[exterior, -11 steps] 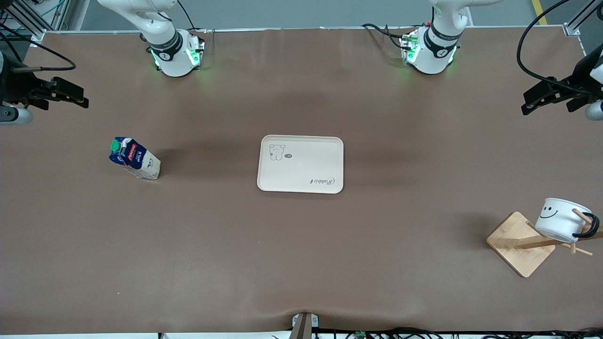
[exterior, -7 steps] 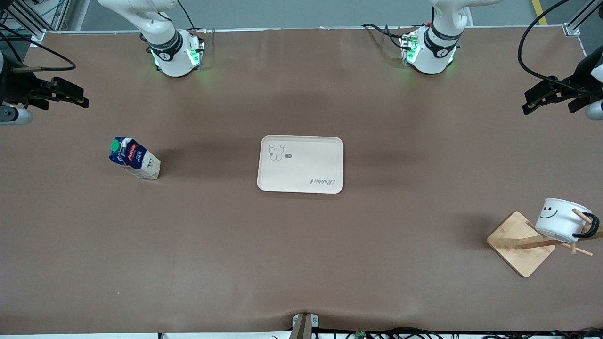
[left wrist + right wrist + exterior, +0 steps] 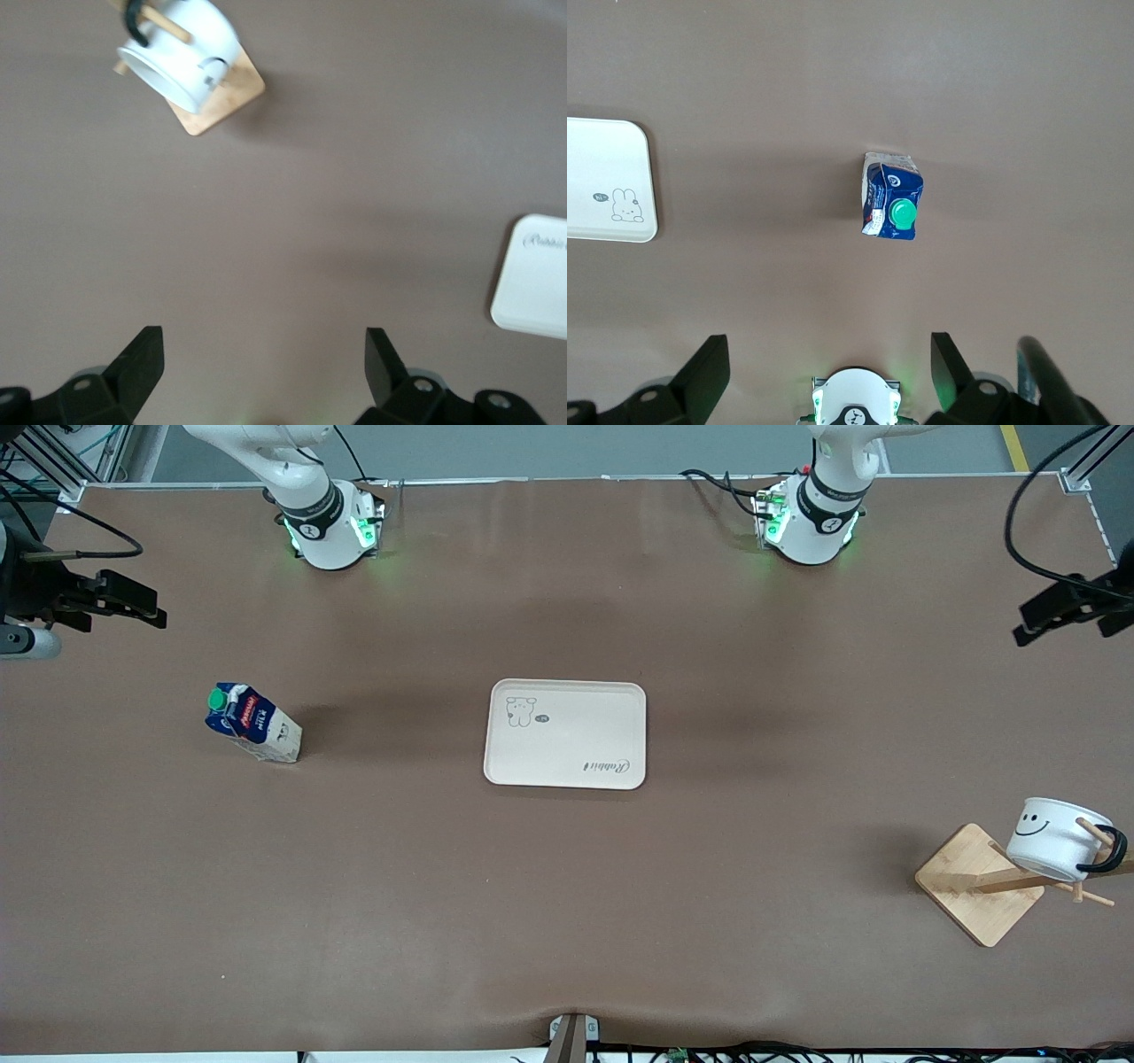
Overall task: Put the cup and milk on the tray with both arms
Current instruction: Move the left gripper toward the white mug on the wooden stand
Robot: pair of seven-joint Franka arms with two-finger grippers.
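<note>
The cream tray (image 3: 564,735) lies mid-table and holds nothing; its edge also shows in the left wrist view (image 3: 536,288) and the right wrist view (image 3: 607,181). The milk (image 3: 252,722) stands upright toward the right arm's end of the table, green cap up (image 3: 891,205). The white smiley cup (image 3: 1059,840) hangs tilted by its black handle on a wooden rack peg (image 3: 186,53). My right gripper (image 3: 146,607) hovers open and holding nothing over the table's edge at its end (image 3: 828,359). My left gripper (image 3: 1032,627) hovers open and holding nothing over the table's edge at its end (image 3: 264,354).
The bamboo rack with its square base (image 3: 979,883) stands at the left arm's end, nearer the front camera than the tray. Both green-lit arm bases (image 3: 332,527) (image 3: 811,522) sit along the back edge. Brown table surface lies between the tray and each object.
My left gripper has drifted outward toward the left arm's end of the table. The right gripper, milk, cup and tray have not moved.
</note>
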